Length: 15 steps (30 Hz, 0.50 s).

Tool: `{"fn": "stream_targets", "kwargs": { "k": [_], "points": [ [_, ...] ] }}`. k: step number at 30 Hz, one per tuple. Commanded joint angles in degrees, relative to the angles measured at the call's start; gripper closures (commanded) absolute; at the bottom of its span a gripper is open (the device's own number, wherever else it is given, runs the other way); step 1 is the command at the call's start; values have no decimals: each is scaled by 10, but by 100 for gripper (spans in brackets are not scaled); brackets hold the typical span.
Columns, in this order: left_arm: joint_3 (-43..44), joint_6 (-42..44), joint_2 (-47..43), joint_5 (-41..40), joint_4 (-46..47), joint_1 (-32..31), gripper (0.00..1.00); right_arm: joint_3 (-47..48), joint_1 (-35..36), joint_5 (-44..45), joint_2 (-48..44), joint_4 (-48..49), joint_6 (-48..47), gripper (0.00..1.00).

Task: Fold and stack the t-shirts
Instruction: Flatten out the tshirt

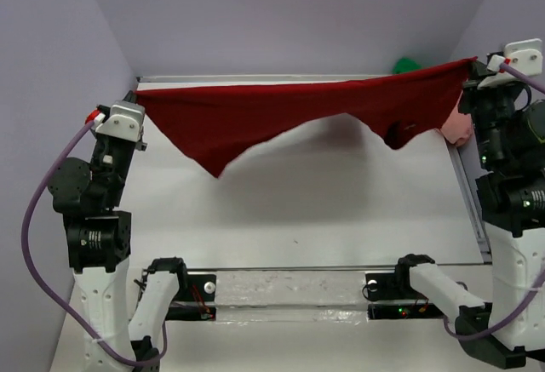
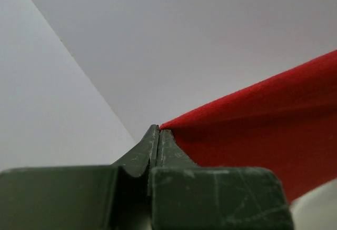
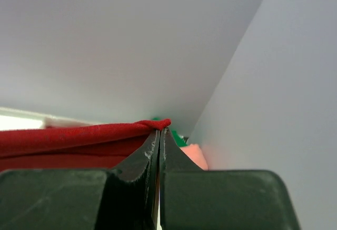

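Overhead, the dark red t-shirt (image 1: 281,112) hangs spread across the upper half of the frame, lifted off the white table (image 1: 324,219). Its top edge runs almost straight from the upper left to the upper right, rising a little toward the right. The lower edge sags into a long point left of centre and a smaller droop further right, and a soft shadow lies on the table beneath it.

The left gripper (image 1: 136,94) sits at the shirt's left end, in the upper left of the frame. In the left wrist view its two dark fingers are pressed flat together, and the red cloth starts right at their tips and fans out to the right, so this claw is clenched on the fabric's corner.

The right gripper (image 1: 471,67) holds the opposite end in the upper right. In the right wrist view its fingers are likewise squeezed together, with a small bunched fold of red cloth pinched at the very tips and the rest stretching away to the left.

A scrap of the green t-shirt (image 1: 406,65) peeks over the red shirt's top edge near the upper right, against the back wall. The salmon pink t-shirt (image 1: 460,127) shows as a lump just below the red shirt's right end, at the table's right side.
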Motion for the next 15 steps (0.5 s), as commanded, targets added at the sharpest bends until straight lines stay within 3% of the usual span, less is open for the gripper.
{"fn": "stream_targets", "kwargs": {
  "k": [1, 4, 9, 15],
  "points": [
    [17, 7, -6, -8, -49, 0, 100, 27, -6, 23, -2, 23, 7, 100],
    [91, 1, 14, -4, -64, 1, 100, 83, -6, 34, 33, 12, 8, 100],
    [139, -26, 86, -19, -36, 0, 100, 127, -6, 38, 118, 14, 4, 100],
    [8, -27, 196, -32, 114, 1, 100, 45, -6, 10, 241, 90, -1, 100]
  ]
}}
